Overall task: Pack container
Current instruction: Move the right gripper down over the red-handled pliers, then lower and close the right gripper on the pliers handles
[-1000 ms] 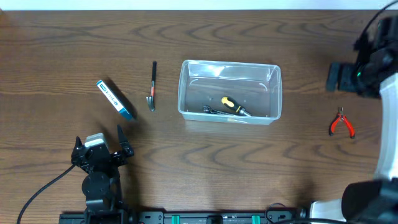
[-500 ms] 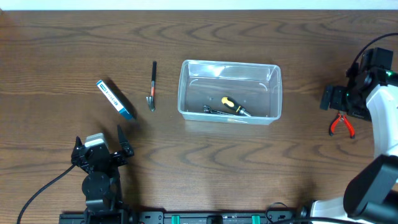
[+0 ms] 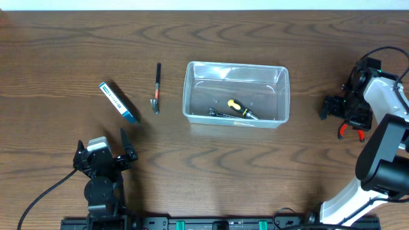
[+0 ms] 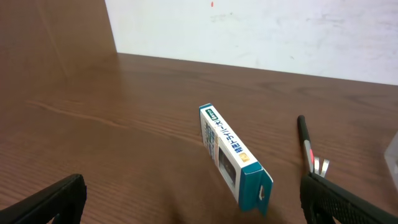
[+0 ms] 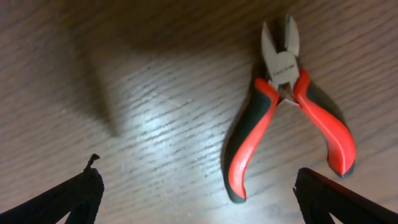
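Observation:
The clear plastic container sits mid-table and holds a yellow-and-black screwdriver and a small metal tool. Red-and-black pliers lie on the wood at the far right, partly under my right gripper in the overhead view. My right gripper is open, low over the pliers, with its fingers on either side of one handle. My left gripper is open and empty at the front left. A blue-and-white box and a black pen-like tool lie ahead of it.
The table's far edge meets a white wall. A black cable runs from the left gripper toward the front left corner. The right arm's white links reach over the right side of the table.
My right gripper has come down and toward the front over the pliers, now covering most of them in the overhead view. The left arm has not moved.

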`<state>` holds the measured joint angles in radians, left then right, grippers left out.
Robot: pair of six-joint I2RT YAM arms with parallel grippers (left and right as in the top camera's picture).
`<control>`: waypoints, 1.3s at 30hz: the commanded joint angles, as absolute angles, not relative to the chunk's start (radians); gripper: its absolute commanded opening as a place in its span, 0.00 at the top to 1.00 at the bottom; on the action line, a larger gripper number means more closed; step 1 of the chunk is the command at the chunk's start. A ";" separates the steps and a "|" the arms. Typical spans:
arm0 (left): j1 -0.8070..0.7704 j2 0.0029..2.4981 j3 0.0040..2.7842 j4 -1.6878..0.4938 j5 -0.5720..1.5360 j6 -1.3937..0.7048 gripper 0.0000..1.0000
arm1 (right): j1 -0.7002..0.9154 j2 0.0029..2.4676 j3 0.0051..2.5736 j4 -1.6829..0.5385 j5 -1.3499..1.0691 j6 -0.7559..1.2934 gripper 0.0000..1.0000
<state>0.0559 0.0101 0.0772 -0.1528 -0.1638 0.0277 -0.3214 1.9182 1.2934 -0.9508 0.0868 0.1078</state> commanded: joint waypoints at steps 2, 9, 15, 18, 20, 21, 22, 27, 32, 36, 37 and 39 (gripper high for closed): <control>0.053 0.004 0.049 -0.163 -0.165 0.041 0.02 | -0.368 1.921 1.291 -0.941 0.101 0.207 0.01; 0.053 0.004 0.049 -0.163 -0.165 0.041 0.02 | -0.429 1.921 1.291 -0.916 0.074 0.220 0.01; 0.053 0.004 0.049 -0.163 -0.165 0.041 0.02 | -0.437 1.921 1.286 -0.895 0.054 0.215 0.01; 0.053 0.004 0.049 -0.163 -0.165 0.041 0.02 | -0.437 1.921 1.277 -0.885 0.044 0.216 0.01; 0.053 0.004 0.049 -0.163 -0.165 0.041 0.02 | -0.435 1.921 1.270 -0.878 0.044 0.216 0.01; 0.053 0.004 0.049 -0.163 -0.165 0.041 0.02 | -0.432 1.921 1.266 -0.876 0.044 0.216 0.01; 0.053 0.004 0.049 -0.163 -0.165 0.041 0.02 | -0.428 1.921 1.262 -0.874 0.044 0.216 0.01; 0.053 0.004 0.049 -0.163 -0.165 0.041 0.02 | -0.413 1.921 1.243 -0.869 0.044 0.226 0.02; 0.053 0.004 0.049 -0.163 -0.165 0.041 0.02 | -0.395 1.921 1.219 -0.850 0.044 0.251 0.05; 0.053 0.004 0.049 -0.163 -0.165 0.041 0.02 | -0.386 1.921 1.195 -0.828 0.044 0.255 0.10; 0.053 0.004 0.049 -0.163 -0.165 0.041 0.02 | -0.385 1.921 1.189 -0.822 0.044 0.255 0.10; 0.053 0.004 0.049 -0.163 -0.165 0.041 0.02 | -0.385 1.921 1.172 -0.804 0.044 0.255 0.10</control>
<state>0.0559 0.0101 0.0772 -0.1528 -0.1638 0.0277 -0.3969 1.9182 1.1946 -0.8173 0.0441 0.2356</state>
